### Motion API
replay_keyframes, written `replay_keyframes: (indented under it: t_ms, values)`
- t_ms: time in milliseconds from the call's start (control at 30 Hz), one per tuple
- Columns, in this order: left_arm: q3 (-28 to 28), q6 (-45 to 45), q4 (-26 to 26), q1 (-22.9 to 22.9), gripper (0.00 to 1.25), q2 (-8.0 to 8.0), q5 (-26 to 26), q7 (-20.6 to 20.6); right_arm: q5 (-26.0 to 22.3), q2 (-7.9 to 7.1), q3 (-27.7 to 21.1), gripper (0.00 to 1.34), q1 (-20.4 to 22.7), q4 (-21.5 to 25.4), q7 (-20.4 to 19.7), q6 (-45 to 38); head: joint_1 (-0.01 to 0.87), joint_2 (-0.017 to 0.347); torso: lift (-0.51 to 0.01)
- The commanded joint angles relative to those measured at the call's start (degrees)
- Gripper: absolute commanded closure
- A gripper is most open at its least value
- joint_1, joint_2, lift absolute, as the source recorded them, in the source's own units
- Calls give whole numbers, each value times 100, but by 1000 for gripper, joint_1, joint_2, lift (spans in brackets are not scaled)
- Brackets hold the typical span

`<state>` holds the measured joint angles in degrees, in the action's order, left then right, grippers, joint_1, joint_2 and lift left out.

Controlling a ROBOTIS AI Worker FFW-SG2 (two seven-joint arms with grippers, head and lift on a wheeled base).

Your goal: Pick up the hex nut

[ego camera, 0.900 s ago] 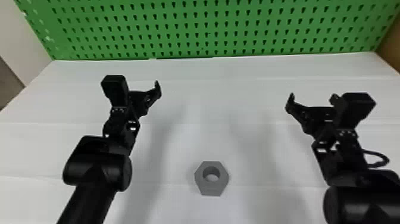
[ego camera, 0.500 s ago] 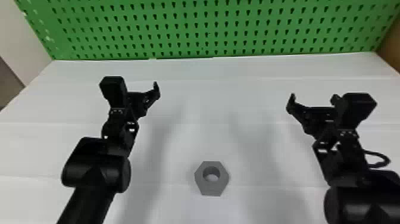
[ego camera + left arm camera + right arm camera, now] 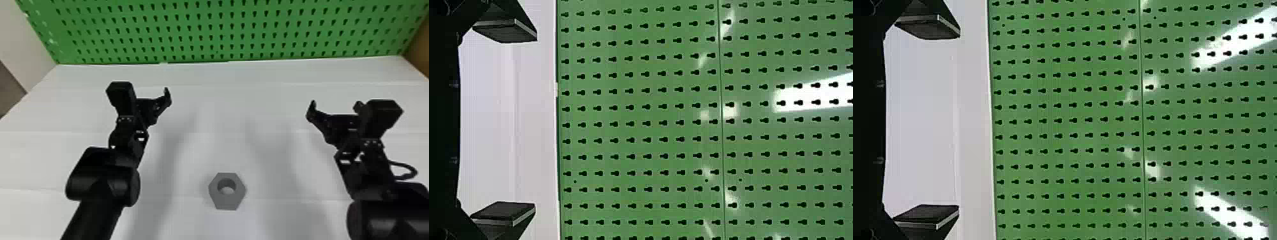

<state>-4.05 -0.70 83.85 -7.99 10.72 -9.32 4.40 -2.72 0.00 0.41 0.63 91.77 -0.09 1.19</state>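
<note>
A grey hex nut (image 3: 227,201) lies flat on the white table, its hole facing up, near the front and between the two arms. My left gripper (image 3: 166,95) is beyond the nut and to its left in the head view, held over the table. In the left wrist view the left gripper (image 3: 535,122) stands wide open, holding nothing. Beyond the nut on the other side is my right gripper (image 3: 312,110), well to the right. Its fingers are also spread wide in the right wrist view, where the right gripper (image 3: 959,122) has nothing between them.
A green pegboard (image 3: 223,32) rises along the back edge of the white table (image 3: 242,95). A pale wall (image 3: 28,41) is at the far left and a brown surface (image 3: 418,48) at the far right.
The left arm has shifted very slightly to the left in the head view. The nut lies where it was, and the right arm has hardly moved.
</note>
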Motion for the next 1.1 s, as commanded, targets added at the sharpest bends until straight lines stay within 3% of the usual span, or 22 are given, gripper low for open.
replay_keyframes:
  t_ms: [0, 400, 633, 767, 1067]
  values:
    - [1, 0, 0, -1, 88, 0, 0, 0, 0, 5, 29, 71, -1, 42, 0, -4, 785, 149, -87]
    - [9, 0, 0, -1, 88, 0, 0, 9, 0, 5, 143, 81, -36, 526, 0, -558, 785, 149, -87]
    - [9, 0, 0, -1, 88, 0, 18, 18, 79, 5, 310, 82, -151, 1123, 0, -1560, 785, 149, -87]
    - [9, 0, 0, -9, 88, 0, 26, 18, 422, 0, 442, 87, -230, 1528, 0, -2158, 785, 149, -87]
    - [9, 0, 0, -18, 88, 0, 26, 26, 694, -123, 724, 85, -414, 2134, 9, -3221, 785, 149, -87]
